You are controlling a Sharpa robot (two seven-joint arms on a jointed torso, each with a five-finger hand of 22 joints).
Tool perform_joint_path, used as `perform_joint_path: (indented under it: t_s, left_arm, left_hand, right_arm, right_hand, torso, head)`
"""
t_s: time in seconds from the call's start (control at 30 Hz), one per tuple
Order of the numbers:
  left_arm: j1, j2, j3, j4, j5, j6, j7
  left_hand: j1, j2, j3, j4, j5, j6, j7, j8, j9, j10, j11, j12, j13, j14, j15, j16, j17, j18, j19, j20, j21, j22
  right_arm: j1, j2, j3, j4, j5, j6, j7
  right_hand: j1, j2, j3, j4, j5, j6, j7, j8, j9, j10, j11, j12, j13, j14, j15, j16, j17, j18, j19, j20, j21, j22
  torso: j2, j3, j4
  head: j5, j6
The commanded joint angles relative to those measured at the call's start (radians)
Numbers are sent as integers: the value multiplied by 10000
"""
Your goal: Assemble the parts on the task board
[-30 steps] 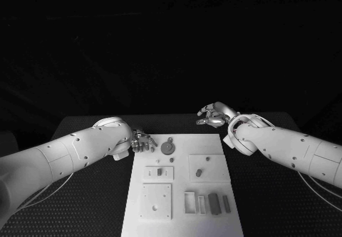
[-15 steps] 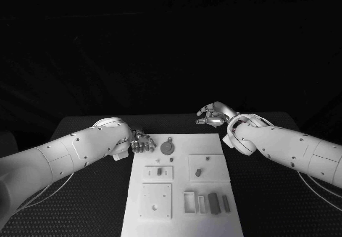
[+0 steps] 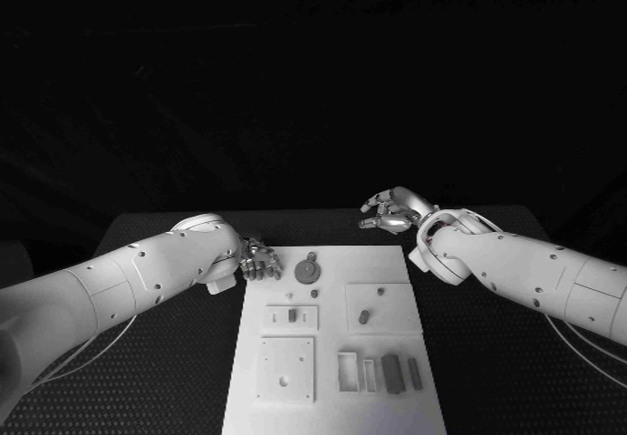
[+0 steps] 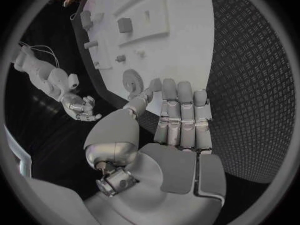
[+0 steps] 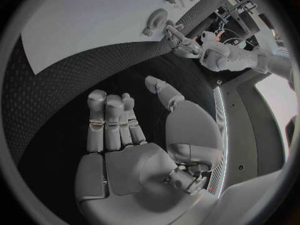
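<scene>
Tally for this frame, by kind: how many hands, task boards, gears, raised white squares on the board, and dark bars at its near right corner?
left hand: 1
right hand: 1
task board: 1
gear: 1
raised white squares: 3
dark bars: 2
Total: 9

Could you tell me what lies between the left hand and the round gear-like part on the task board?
Nothing: in the head view only bare board edge separates the left hand from the gear-like part.
</scene>
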Motion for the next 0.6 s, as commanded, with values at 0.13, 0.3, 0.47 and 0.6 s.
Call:
perform_joint_path:
  t_s: [0.13,0.3,0.47,0.6]
  left_arm:
    - [-62,-11,-28,0,220,327,-11]
    - [-63,-10,-28,-11,266,315,-28]
    - [-63,-13,-28,-7,292,289,-52]
    - [-63,-11,-28,-18,319,314,-76]
  left_hand:
    - [200,129,-34,-131,73,122,-4,70,-13,113,-34,-97,7,39,65,-67,3,-136,-3,-525,-48,33]
    - [288,174,-49,-196,102,168,-19,96,-9,152,-46,-117,17,63,61,-60,10,-137,18,-528,-62,52]
    - [231,115,-124,-155,91,187,-24,105,-12,187,-52,-135,25,90,58,-53,15,-145,49,-527,-74,65]
    - [83,-69,-216,12,69,197,-33,102,-29,225,-64,-180,37,114,46,-58,18,-141,87,-540,-118,79]
  right_arm:
    - [-3,1,5,5,-11,117,86]
    - [-3,0,5,0,-11,114,86]
    - [-3,2,5,-2,-11,114,88]
    - [-3,-4,5,-2,-11,112,87]
  right_hand:
    - [-18,57,-52,-5,55,-12,62,29,-17,-52,19,28,-14,-52,5,46,-11,628,89,-14,-49,91]
    - [-19,58,-55,-5,57,-12,62,29,-17,-53,19,31,-17,-52,5,47,-12,628,90,-14,-49,91]
    - [-21,58,-57,-6,58,-12,61,29,-17,-53,19,33,-21,-52,5,47,-13,628,90,-14,-49,92]
    - [-21,58,-58,-6,59,-12,62,30,-18,-53,19,34,-23,-52,5,48,-14,628,91,-14,-50,92]
  torso:
    - [10,2,6]
    - [7,-5,1]
    - [8,-5,-3]
    - [7,-4,1]
  head:
    - [-6,-22]
    - [-3,-17]
    - [-1,-19]
    - [-9,-5]
